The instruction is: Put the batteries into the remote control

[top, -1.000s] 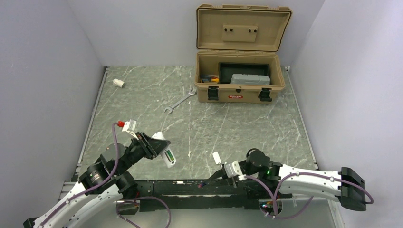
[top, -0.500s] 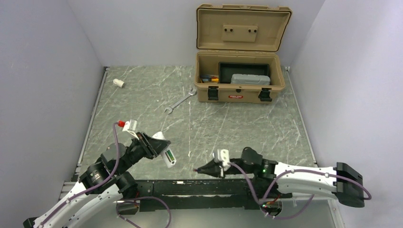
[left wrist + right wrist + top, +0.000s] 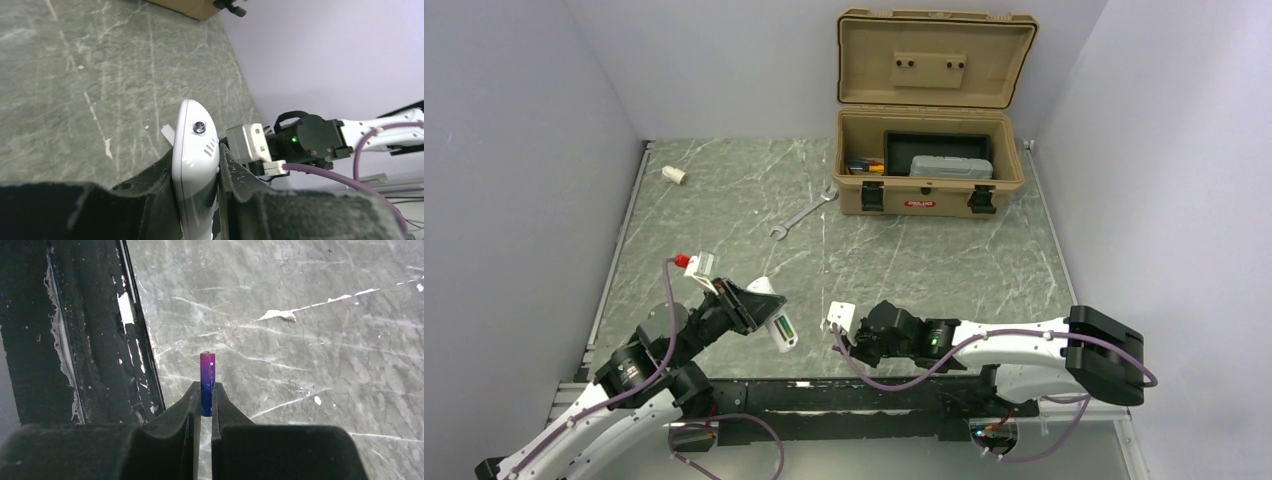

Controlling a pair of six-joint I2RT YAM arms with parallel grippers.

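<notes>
My left gripper (image 3: 759, 312) is shut on the white remote control (image 3: 774, 322) and holds it tilted above the near-left table. A green battery (image 3: 782, 325) shows in its open back. In the left wrist view the remote control (image 3: 196, 142) stands clamped between the left gripper's (image 3: 196, 159) dark fingers. My right gripper (image 3: 846, 345) hangs just right of the remote. In the right wrist view the right gripper (image 3: 206, 388) is shut on a slim purple-blue battery (image 3: 207, 369), which sticks out past the fingertips, metal tip outward, above the marbled table.
An open tan toolbox (image 3: 929, 190) stands at the back right, with a silver wrench (image 3: 804, 213) in front of it. A stubby white cylinder (image 3: 673, 174) lies at the back left. A small white piece (image 3: 167, 134) lies on the table. A black rail (image 3: 75, 340) runs along the near edge.
My right arm has swung left over the table with the battery, ending close beside the remote. The left gripper and remote have stayed nearly still.
</notes>
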